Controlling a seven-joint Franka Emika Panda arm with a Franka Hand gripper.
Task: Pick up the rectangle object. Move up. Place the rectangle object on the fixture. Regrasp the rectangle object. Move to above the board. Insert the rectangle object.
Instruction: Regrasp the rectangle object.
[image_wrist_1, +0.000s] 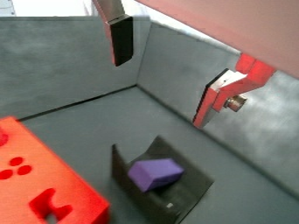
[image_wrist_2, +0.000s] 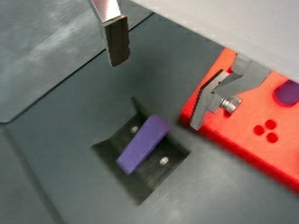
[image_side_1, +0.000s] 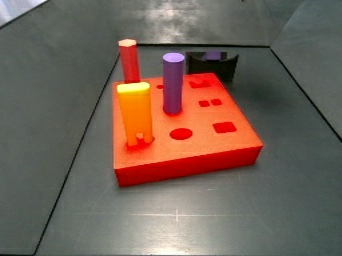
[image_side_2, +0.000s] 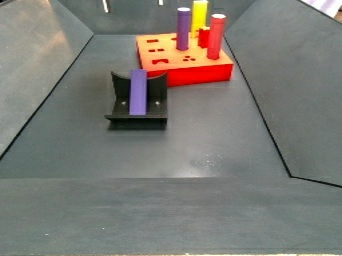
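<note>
- The rectangle object (image_side_2: 138, 88), a small purple flat-sided bar, lay propped in the fixture (image_side_2: 120, 108), a dark L-shaped bracket on a base plate, leaning against the upright with one end on the plate.
- The fixture stood on the grey floor just beside the board (image_side_2: 201, 68), a thick red slab that carried a purple cylinder (image_side_1: 173, 84), a yellow-orange post (image_side_1: 132, 114) and a red peg (image_side_1: 128, 61).
- The gripper (image_wrist_2: 163, 52) hung well above the bar, holding nothing; both wrist views looked down on the bar from a clear height.
- In both wrist views one silver finger with a dark pad (image_wrist_1: 121, 41) and a red-and-silver part at the other side stood well apart with only floor between them, so I judged the jaws spread open.
- The arm itself did not show in either side view.
- The step in hand seemed to be the regrasp. To do it well, you needed to centre the bar between the pads before descending.
- You needed to turn the wrist so the pads met the bar's flat sides, not its corners.
- You needed to close high enough on the bar to clear the bracket's upright and leave the lower end free for insertion.
</note>
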